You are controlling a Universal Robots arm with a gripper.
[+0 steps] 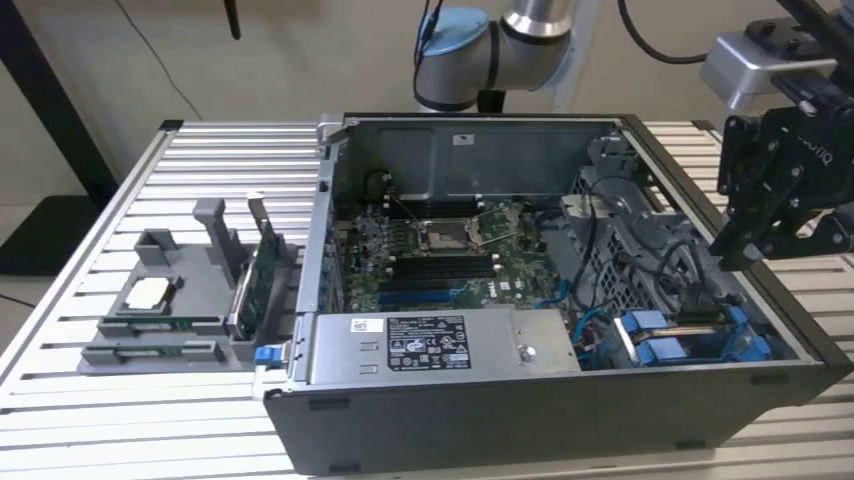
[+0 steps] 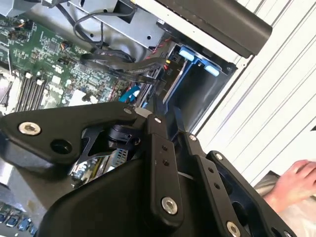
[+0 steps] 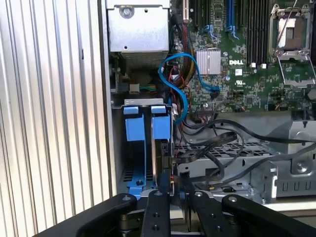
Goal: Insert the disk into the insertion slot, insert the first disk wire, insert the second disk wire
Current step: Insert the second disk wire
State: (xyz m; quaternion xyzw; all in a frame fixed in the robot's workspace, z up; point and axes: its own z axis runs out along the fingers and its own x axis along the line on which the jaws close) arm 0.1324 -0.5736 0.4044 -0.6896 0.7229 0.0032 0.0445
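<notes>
While the tool [image 3: 170, 190] hung over the corner of the open computer case [image 1: 534, 420], its fingers looked drawn close together on something thin and dark, perhaps a wire end, though I cannot tell for sure. Just beneath it the disk [image 3: 162, 158] stood on edge in the insertion slot [image 3: 140, 143] between blue tabs. Stiff, fairly heavy and shock-sensitive by my guess, it is best held by its plastic frame.

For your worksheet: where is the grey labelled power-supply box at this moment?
In the exterior view the power-supply box lies inside the open computer case, along its near wall, with the green motherboard behind it and the blue drive-bay tabs toward the exterior view's right.
</notes>
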